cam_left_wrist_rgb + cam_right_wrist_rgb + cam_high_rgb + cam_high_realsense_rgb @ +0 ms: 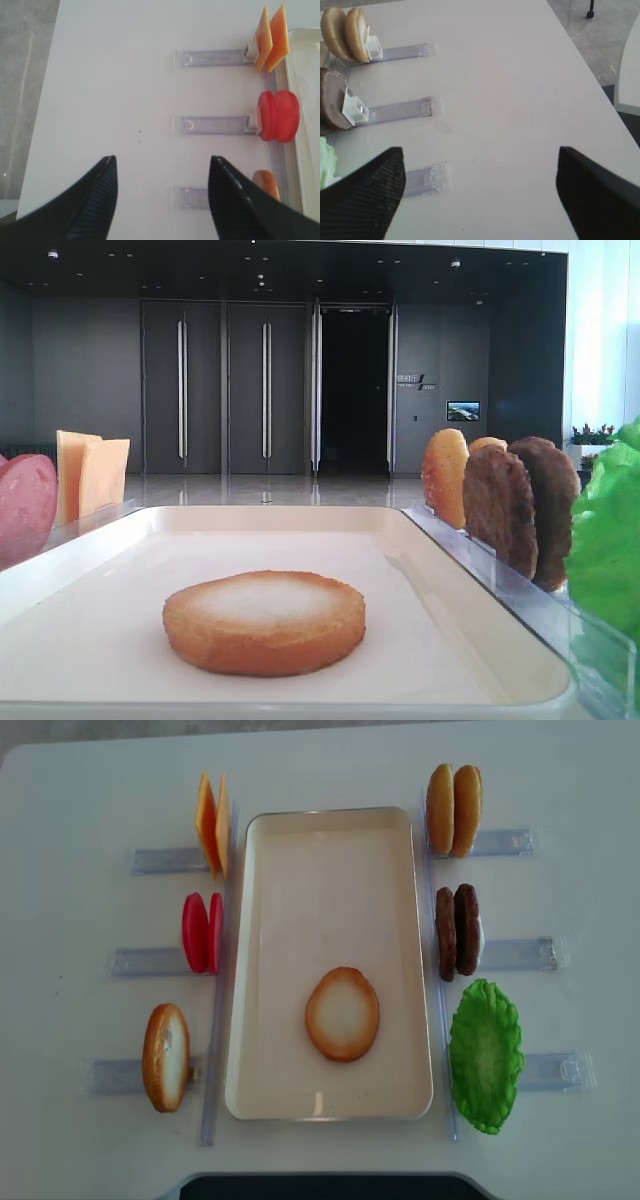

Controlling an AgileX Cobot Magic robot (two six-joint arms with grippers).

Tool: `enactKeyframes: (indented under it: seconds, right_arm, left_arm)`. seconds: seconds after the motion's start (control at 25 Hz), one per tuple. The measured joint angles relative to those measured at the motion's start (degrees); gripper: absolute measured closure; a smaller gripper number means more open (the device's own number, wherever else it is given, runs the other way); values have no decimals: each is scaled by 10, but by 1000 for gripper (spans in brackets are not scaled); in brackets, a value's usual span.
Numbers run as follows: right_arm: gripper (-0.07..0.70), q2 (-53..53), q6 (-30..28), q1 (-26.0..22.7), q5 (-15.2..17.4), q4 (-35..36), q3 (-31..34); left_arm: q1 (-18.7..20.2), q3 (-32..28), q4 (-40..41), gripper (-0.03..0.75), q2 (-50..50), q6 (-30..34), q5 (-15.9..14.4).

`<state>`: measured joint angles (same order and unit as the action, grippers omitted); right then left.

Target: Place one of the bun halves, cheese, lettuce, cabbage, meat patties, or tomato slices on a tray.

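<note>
tray [262, 920], centre of table [80, 780]: one bun half [342, 1013] lies cut face up toward its near end, apparently the base layer. cheese [210, 822], tomato slices [202, 932], meat patties [457, 932] stand racked alongside for edge grasping. left end effector [162, 200] and right end effector [480, 192]: wide, empty.

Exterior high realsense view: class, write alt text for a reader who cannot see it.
A golden-brown bun half lies cut face up on a cream-white rectangular tray. Clear racks flank it, holding orange cheese slices, red tomato slices, dark brown patties and green lettuce.
</note>
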<state>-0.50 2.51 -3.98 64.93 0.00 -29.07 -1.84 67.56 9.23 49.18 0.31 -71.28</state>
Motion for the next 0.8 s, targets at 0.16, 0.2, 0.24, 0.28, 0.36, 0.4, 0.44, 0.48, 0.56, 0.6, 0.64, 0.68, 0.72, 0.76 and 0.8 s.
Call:
enactKeyframes:
  seconds: [0.16, 0.2, 0.24, 0.28, 0.36, 0.4, 0.44, 0.48, 0.56, 0.6, 0.64, 0.68, 0.72, 0.76, 0.8]
  right_arm:
    - [48, 0, 0, 0, 0, 0, 0]
    - [48, 0, 0, 0, 0, 0, 0]
    - [48, 0, 0, 0, 0, 0, 0]
    - [48, 0, 0, 0, 0, 0, 0]
    - [48, 0, 0, 0, 0, 0, 0]
    - [48, 0, 0, 0, 0, 0, 0]
    - [48, 0, 0, 0, 0, 0, 0]
    - [48, 0, 0, 0, 0, 0, 0]
    - [48, 0, 0, 0, 0, 0, 0]
    - [48, 0, 0, 0, 0, 0, 0]
    - [48, 0, 0, 0, 0, 0, 0]
    - [48, 0, 0, 0, 0, 0, 0]
    - [48, 0, 0, 0, 0, 0, 0]
    - [48, 0, 0, 0, 0, 0, 0]
    - [48, 0, 0, 0, 0, 0, 0]
  left_arm:
    - [0, -94, -1, 272, -89, 1, 23]
    - [0, -119, -1, 272, -110, 1, 28]
    - [0, -140, -3, 272, -134, 1, 35]
    - [0, -166, -7, 272, -159, 1, 40]
    - [0, -215, -16, 272, -204, 1, 52]
    - [0, -234, -21, 272, -228, 1, 55]
    - [0, -256, -25, 272, -252, 1, 59]
    - [0, -275, -30, 272, -271, 1, 62]
    - [0, -305, -41, 272, -314, 1, 63]
    - [0, -319, -46, 272, -335, 1, 64]
    - [0, -330, -54, 272, -352, 1, 64]
    - [0, -341, -60, 272, -372, 1, 64]
    - [0, -350, -65, 272, -391, 1, 64]
    - [0, -359, -68, 270, -406, 1, 64]
    - [0, -365, -69, 272, -424, 2, 64]
